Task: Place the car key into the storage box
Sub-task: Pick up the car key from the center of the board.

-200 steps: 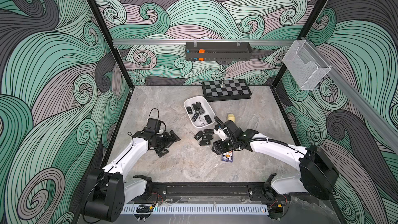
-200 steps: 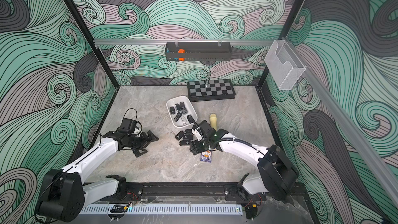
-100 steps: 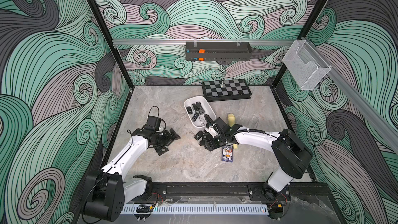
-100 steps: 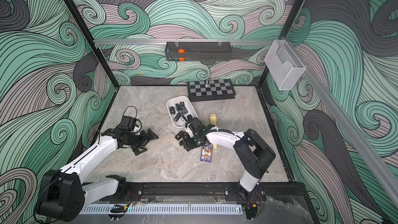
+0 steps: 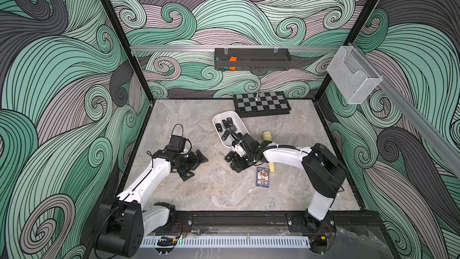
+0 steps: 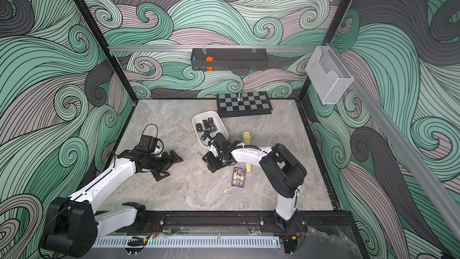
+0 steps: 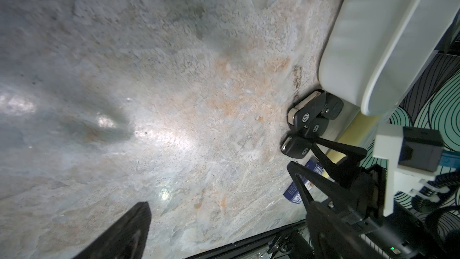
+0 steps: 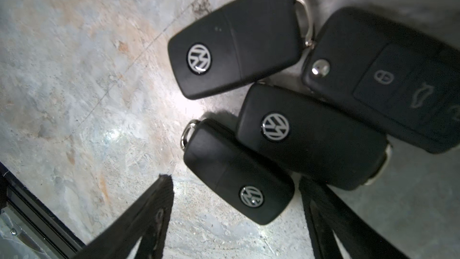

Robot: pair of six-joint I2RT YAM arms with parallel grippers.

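**Right tool open astride a car key, just outside the storage box**

The car key (image 8: 239, 173), a black Volkswagen flip fob, lies flat on the desk (image 5: 211, 195). Its badge side is up and its metal loop end points away from the right tool (image 8: 235, 179). That tool's jaws stand open and grip nothing. The key sits between its two black fingers (image 8: 151, 218). Bare desk shows between one finger and the key. The other finger is just beside the key's corner, and whether it touches cannot be told. Three neighbouring fobs (image 8: 311, 138) crowd against the key's far side, two badge up and one button side up.

In both top views the right tool hides most of this cluster. It lies at 6 o'clock from the storage box (image 5: 241, 126), just outside the box's near end. The box is a white tub and holds several stored fobs (image 5: 225, 123).

The left tool (image 5: 195, 166) is at 9 o'clock from the key and well apart from it. Its jaws are spread wide and empty, low over bare desk. A playing-card deck (image 5: 263, 176) lies near the key at 4 o'clock. A pale yellow stick (image 5: 267, 136) passes under the right arm at 3 o'clock. A chessboard (image 5: 261, 103) lies at 1 o'clock beyond the box, with one piece standing on it.
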